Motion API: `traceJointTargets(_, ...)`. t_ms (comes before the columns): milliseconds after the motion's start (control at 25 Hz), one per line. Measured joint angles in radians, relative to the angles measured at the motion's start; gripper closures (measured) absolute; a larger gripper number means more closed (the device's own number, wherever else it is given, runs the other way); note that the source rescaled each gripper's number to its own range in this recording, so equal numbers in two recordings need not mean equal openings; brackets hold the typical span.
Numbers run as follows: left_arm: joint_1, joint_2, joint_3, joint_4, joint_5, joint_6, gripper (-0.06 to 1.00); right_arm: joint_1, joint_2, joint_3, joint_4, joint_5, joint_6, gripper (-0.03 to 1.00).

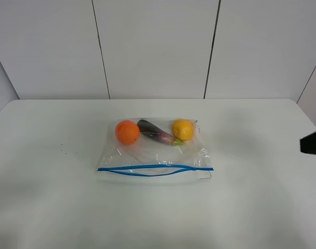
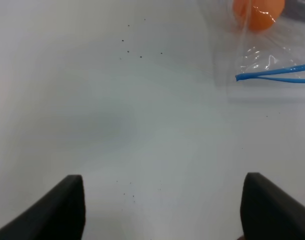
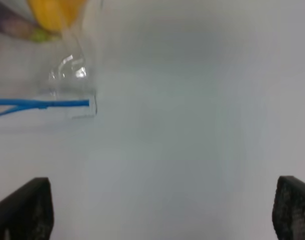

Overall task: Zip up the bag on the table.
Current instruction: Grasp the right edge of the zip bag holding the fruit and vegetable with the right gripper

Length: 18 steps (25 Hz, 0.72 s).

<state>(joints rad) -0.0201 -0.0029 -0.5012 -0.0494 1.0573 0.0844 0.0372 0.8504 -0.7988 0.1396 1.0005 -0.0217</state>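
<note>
The clear bag (image 1: 154, 151) lies flat in the middle of the white table (image 1: 54, 197). Its blue zipper strip (image 1: 154, 170) runs along the near edge and gapes in the middle. Inside are an orange (image 1: 127, 132), a dark eggplant (image 1: 155, 132) and a yellow fruit (image 1: 183, 129). The left gripper (image 2: 162, 207) is open over bare table, well left of the bag's zipper end (image 2: 272, 74). The right gripper (image 3: 162, 210) is open over bare table, apart from the zipper's other end (image 3: 67, 103). A dark part of the right arm (image 1: 313, 144) shows at the right edge of the high view.
A white panelled wall (image 1: 158, 46) rises behind the table's far edge. Small dark specks (image 2: 135, 47) dot the table left of the bag.
</note>
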Motion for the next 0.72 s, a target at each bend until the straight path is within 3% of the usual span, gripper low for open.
traceJointTargets(320,0.000,0.000,0.000,0.000,0.000,0.000,0.05,0.000,0.525,-0.201,0.144,-0.056,-0.071,0.00)
traceJointTargets(520,0.000,0.000,0.000,0.000,0.000,0.000,0.05,0.000,0.736,-0.235,0.360,-0.151,-0.279,0.00)
traceJointTargets(720,0.000,0.000,0.000,0.000,0.000,0.000,0.05,0.000,0.903,-0.236,0.598,-0.164,-0.541,0.00)
